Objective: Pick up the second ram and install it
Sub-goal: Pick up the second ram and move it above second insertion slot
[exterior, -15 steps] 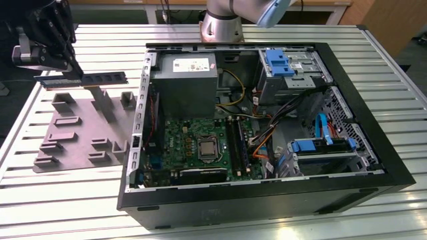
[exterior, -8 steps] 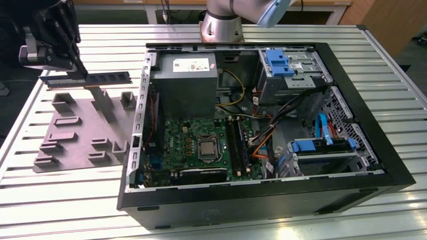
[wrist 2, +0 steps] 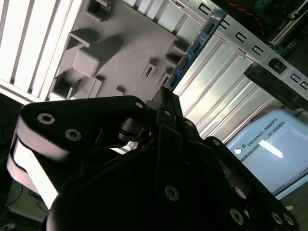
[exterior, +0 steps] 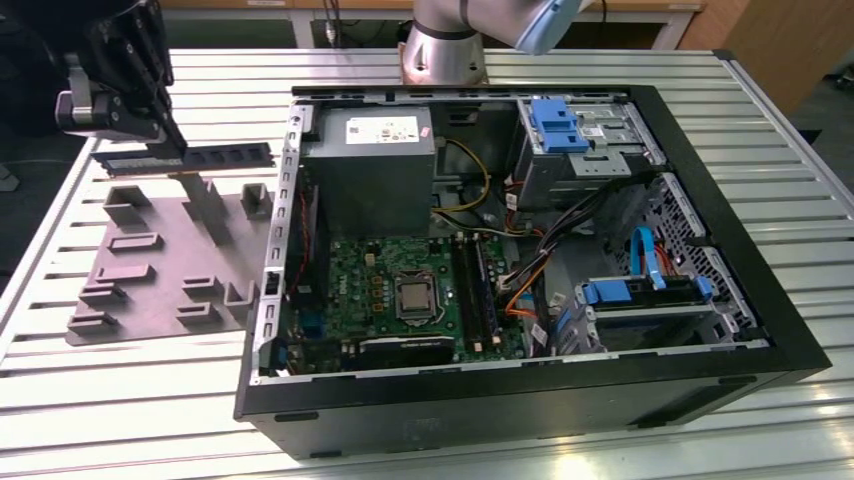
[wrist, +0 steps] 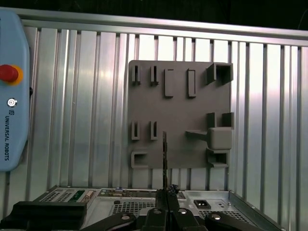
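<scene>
The second ram [exterior: 220, 156] is a long dark stick that hangs level above the far end of the grey plastic tray [exterior: 147, 285], at the exterior view's left. My gripper [exterior: 170, 148] is shut on it near its middle. In the first wrist view the ram [wrist: 164, 159] shows edge-on, sticking out from the gripper [wrist: 166, 196] over the tray [wrist: 178, 110]. In the second wrist view the ram [wrist 2: 192, 48] runs away from the gripper [wrist 2: 163, 102], its blue side showing. The green board [exterior: 400, 290] with its long black slots [exterior: 474, 290] lies inside the open computer case [exterior: 747, 330].
A grey power-supply box [exterior: 367, 165] stands in the case behind the board. Blue drive brackets [exterior: 567, 125] and bundled cables [exterior: 534, 270] fill the case's right half. A teach pendant [wrist: 9, 96] lies on the slatted metal table [exterior: 134, 400].
</scene>
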`<state>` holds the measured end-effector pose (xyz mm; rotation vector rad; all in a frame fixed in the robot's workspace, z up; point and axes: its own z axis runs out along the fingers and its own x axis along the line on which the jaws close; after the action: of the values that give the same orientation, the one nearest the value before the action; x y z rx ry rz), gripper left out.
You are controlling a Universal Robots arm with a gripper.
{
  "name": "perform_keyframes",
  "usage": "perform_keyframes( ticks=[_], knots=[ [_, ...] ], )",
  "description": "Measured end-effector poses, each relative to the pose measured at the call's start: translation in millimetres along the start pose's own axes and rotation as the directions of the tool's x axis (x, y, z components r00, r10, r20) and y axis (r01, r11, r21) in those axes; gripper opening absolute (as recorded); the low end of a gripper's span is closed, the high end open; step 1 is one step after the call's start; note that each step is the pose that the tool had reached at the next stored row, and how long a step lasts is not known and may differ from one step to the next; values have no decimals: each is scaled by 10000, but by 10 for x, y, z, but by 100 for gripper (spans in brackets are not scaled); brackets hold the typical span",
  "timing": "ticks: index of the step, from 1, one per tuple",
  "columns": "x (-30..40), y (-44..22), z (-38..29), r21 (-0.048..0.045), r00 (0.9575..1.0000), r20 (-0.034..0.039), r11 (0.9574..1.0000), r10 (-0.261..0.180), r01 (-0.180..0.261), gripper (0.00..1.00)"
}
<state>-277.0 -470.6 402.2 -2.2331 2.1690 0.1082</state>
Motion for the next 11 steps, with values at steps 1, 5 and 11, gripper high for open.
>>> perform_keyframes(
  ticks=[1,5,11],
  knots=[
    [0,-11,0,0,10000,0,10000,0,0,11],
    [1,-57,-2,0,10000,0,10000,0,0,11],
    [3,-125,-4,-1,10000,-1,10000,0,0,11]
  ],
)
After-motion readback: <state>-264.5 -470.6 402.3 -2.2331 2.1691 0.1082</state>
